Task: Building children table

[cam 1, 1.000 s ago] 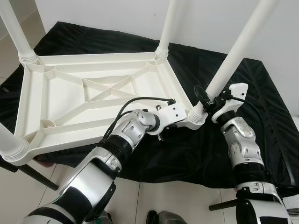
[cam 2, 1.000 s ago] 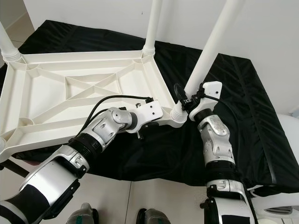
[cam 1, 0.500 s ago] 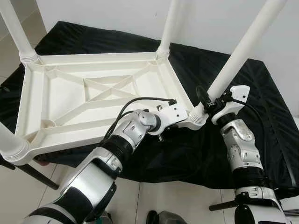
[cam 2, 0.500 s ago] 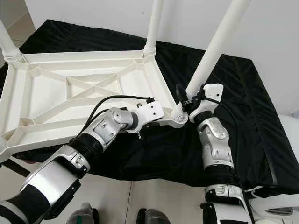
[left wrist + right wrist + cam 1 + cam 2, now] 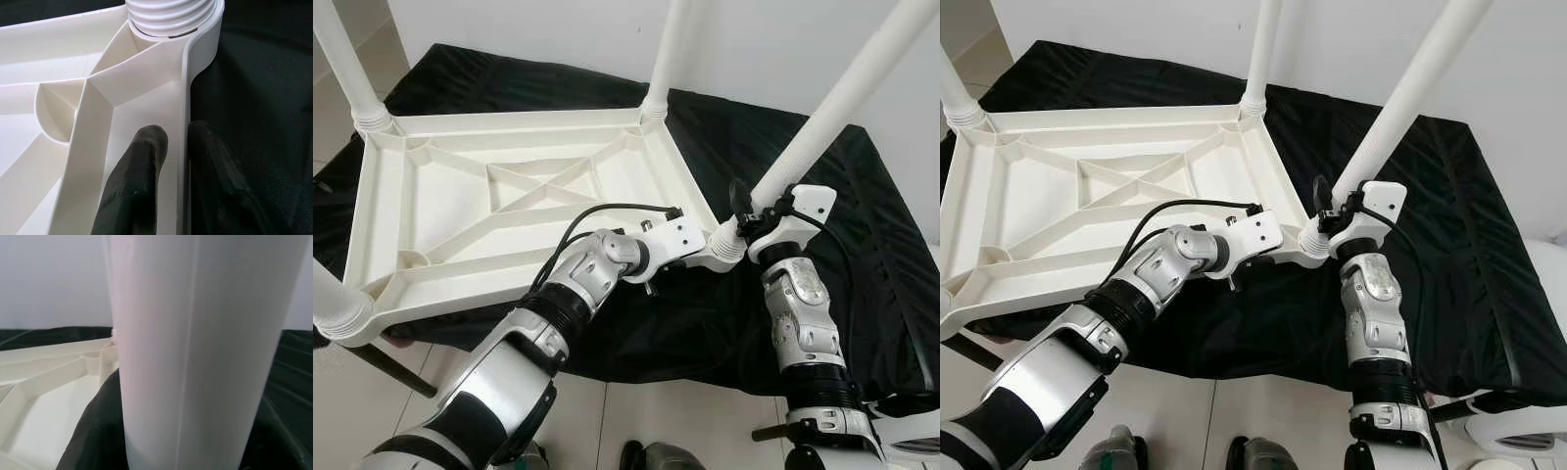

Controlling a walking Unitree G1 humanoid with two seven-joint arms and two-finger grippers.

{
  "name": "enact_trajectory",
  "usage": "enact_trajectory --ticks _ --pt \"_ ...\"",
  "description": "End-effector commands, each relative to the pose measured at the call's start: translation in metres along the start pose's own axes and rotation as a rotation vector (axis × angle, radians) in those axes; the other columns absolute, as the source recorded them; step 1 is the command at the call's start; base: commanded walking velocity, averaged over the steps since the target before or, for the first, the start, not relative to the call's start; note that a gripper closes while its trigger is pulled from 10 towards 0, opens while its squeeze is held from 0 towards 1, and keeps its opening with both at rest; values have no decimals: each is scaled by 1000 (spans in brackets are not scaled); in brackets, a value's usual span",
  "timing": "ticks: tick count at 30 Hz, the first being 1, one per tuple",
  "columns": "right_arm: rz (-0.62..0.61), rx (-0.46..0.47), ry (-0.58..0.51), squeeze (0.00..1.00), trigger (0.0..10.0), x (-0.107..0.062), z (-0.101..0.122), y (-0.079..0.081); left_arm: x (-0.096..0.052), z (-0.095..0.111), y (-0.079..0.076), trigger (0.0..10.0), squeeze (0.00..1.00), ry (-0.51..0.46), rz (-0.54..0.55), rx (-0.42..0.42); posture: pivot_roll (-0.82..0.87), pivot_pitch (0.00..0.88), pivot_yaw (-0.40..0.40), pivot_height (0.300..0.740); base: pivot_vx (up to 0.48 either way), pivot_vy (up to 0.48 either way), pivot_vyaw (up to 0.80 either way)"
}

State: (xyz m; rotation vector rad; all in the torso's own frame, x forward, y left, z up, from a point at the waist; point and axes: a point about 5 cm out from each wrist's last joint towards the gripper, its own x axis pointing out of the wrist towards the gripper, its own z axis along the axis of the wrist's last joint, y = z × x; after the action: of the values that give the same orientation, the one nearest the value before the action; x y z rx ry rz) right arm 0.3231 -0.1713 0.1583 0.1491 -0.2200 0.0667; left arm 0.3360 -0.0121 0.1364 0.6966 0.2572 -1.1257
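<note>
An upturned white children's table (image 5: 509, 186) is lying on a black cloth (image 5: 862, 225), its legs pointing upward. The left pincer (image 5: 171, 147) is straddling the table's rim (image 5: 183, 122) beside the corner socket (image 5: 724, 245). The right pincer (image 5: 754, 211) is meeting the tilted leg (image 5: 832, 113) just above that socket; its finger spacing cannot be told.
</note>
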Motion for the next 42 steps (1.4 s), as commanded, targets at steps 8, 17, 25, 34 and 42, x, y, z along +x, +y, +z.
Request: enact_trajectory --ticks 8,17,25,34,42 --pt "-167 7 175 0 10000 -6 -33 8 2 -8 -3 10000 0 42 -2 -14 36 73 -72 740 0 0 0" --pt "-283 -54 158 0 10000 1 -26 12 2 -8 -3 10000 0 39 1 -15 39 73 -79 740 0 0 0" --pt "-327 -87 114 0 10000 -3 -22 20 2 -7 -3 10000 0 38 5 -19 43 73 -82 740 0 0 0" --pt "-302 -111 118 0 10000 -19 -27 11 1 -8 -2 10000 0 38 8 -20 40 69 -86 740 0 0 0" --pt "-344 -132 134 0 10000 -23 -29 -3 2 -6 -3 10000 0 34 5 -18 33 62 -85 740 0 0 0"
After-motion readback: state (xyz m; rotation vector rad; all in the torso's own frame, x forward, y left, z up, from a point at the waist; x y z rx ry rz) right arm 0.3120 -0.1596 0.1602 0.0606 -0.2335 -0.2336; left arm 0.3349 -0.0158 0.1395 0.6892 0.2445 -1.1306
